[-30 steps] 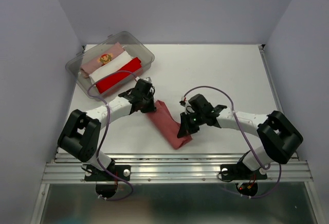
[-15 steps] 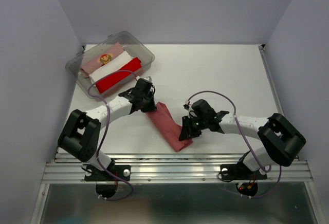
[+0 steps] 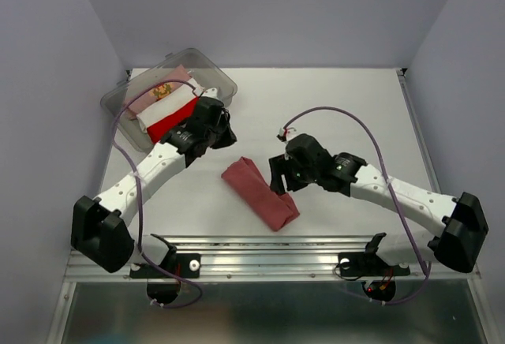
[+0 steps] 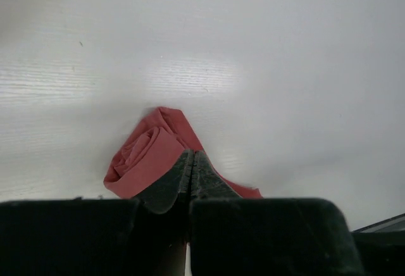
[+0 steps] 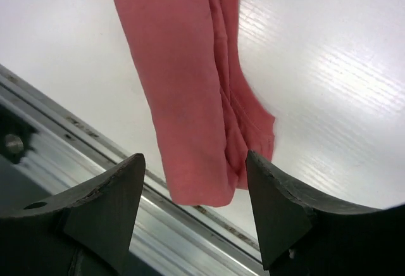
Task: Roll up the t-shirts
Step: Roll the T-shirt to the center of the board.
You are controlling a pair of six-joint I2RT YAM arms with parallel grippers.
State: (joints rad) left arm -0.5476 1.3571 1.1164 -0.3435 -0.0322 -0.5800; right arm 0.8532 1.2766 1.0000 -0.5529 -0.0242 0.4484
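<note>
**A:** Where is the brick-red t-shirt [image 3: 259, 194]?

**B:** It lies on the white bench [image 3: 331, 107], rolled into a long bundle. It slants from upper left to lower right. Its lower end is near the metal rail [image 3: 268, 256] along the bench's front edge.

**A:** And the container?

**B:** A clear plastic tub [image 3: 226, 84] sits at the bench's far left corner. Three rolls lie side by side in it: a pale pink bundle [image 3: 158, 88] with a yellow-red print, a white bundle [image 3: 169, 102] and a bright red bundle [image 3: 173, 117]. The left arm crosses over the tub's near side.

**A:** What about the grippers?

**B:** The right gripper [image 3: 280, 183] is above the roll's lower end. Its jaws are wide, well clear of the cloth, and it holds nothing. The left gripper [image 3: 227, 139] is between the tub and the roll's upper end. Its jaws are pressed together and empty, pointing at the spiral end of the roll.
</note>
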